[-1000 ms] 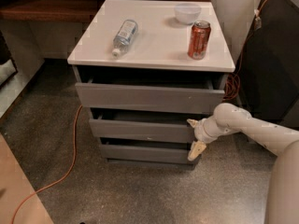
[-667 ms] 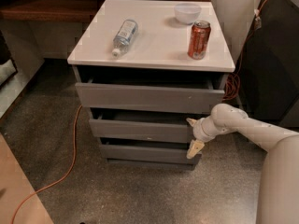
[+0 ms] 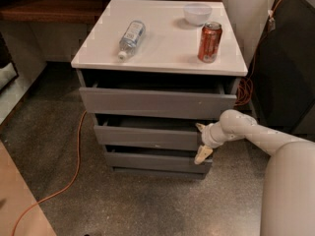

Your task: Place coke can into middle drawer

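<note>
Likely an office or lab workroom: a speckled hard floor (image 3: 147, 205), an orange cable (image 3: 78, 146) trailing over it, a wooden desk (image 3: 49, 9) behind the white bench (image 3: 162, 48). The gripper (image 3: 202, 141) sits at the middle drawer's (image 3: 147, 136) right end, fingers spread.

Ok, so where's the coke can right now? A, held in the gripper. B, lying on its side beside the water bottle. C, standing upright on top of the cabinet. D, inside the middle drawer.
C: the coke can stands upright on the white cabinet top, in front of the bowl, while the gripper is down at the right end of the middle drawer, holding nothing.
</note>
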Motion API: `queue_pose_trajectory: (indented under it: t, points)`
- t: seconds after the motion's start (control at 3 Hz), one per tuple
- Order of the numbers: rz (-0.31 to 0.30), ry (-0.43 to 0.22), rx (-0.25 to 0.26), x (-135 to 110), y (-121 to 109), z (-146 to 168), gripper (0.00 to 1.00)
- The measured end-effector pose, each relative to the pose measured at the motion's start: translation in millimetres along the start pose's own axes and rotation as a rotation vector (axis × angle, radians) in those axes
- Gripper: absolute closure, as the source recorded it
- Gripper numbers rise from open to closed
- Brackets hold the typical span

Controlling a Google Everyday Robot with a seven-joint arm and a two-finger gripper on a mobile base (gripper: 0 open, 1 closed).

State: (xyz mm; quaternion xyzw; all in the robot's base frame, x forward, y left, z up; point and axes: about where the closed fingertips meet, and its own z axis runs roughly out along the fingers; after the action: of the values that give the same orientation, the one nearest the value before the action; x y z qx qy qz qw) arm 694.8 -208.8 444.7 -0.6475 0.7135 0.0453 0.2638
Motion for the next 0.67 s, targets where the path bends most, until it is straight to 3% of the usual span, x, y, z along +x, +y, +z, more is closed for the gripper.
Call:
queue_pose_trajectory:
  t: [0.33,0.67]
  points:
    - [0.011,0.01,0.001,2.0,-1.9,8.1,0.16]
    - [0.02,0.009,0.001,1.9,2.3,11.3,0.41]
